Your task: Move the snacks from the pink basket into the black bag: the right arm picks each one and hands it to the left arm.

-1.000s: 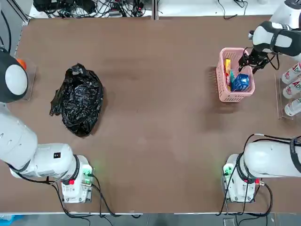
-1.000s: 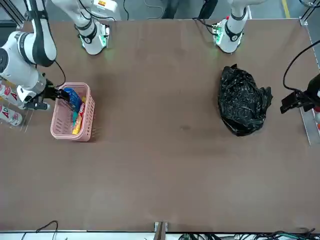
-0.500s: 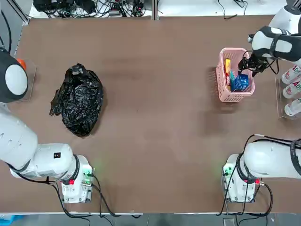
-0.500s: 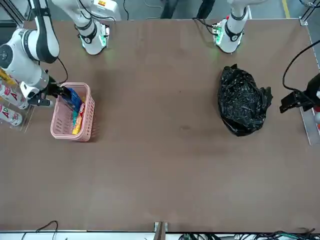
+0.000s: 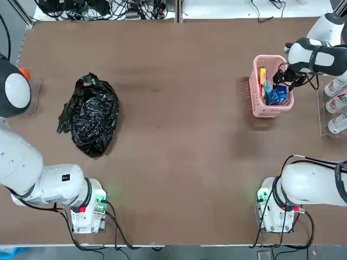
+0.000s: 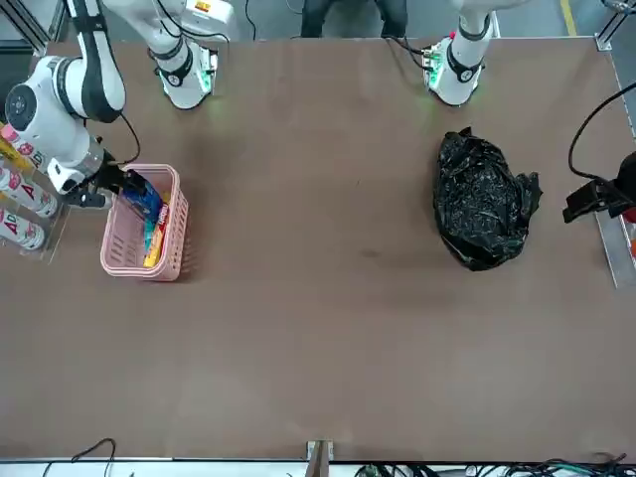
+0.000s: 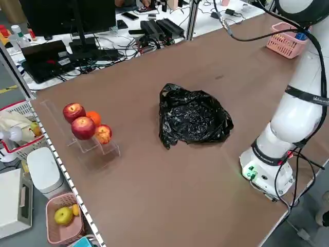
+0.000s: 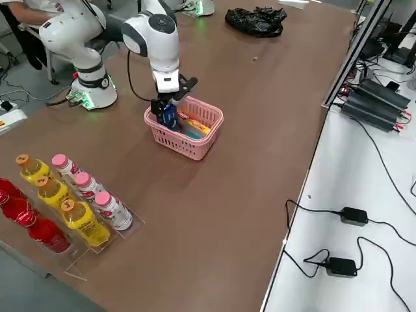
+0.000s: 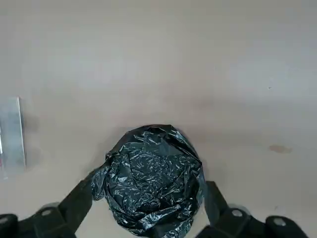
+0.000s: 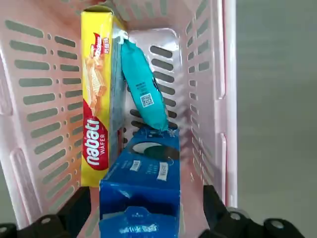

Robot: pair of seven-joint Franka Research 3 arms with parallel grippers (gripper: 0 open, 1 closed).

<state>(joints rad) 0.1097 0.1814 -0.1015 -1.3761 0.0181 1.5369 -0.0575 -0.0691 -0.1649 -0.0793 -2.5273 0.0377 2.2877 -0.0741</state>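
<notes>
Over blue packet (image 10: 140,191), fingers (image 10: 74,210) lower.

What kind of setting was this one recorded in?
Most likely a robotics lab: a brown table carrying two fixed robot arms, a bench of cables and power supplies beside it, and clear racks of bottles and fruit set out as props.

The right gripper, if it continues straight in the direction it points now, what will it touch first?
Most likely the blue snack packet in the pink basket: the open right gripper points down at it, fingers on either side. Contact depth is unclear.
</notes>
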